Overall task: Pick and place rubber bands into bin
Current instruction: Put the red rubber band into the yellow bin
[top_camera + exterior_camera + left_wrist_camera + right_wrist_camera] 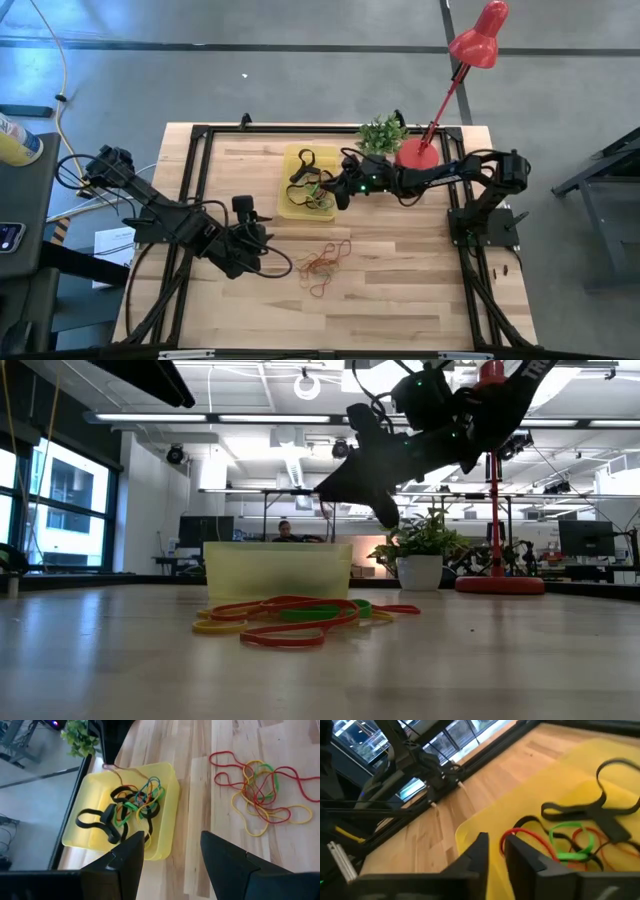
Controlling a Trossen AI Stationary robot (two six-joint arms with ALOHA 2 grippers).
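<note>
The yellow bin (290, 206) stands at the middle of the table toward its far side. It holds several rubber bands (132, 805) in black, green, orange and blue. A loose pile of red, yellow, orange and green rubber bands (325, 265) lies on the wood nearer the front edge. My right gripper (497, 847) hovers above the bin's near right corner with only a narrow gap between its fingers. A red band (525, 836) arches up at its tips. My left gripper (172, 855) is open, above bare wood left of the pile. My right gripper has the looped end of the red band (506, 839) right at the narrow gap between its fingertips. The rest of that band lies on the other bands in the bin. I cannot tell whether the fingers touch it.
A red desk lamp with a round base (417, 153) and a small potted plant (382, 135) stand just right of the bin at the far edge. Black frame rails (195, 190) run along the table's sides. A person (285, 532) sits far off in the room.
</note>
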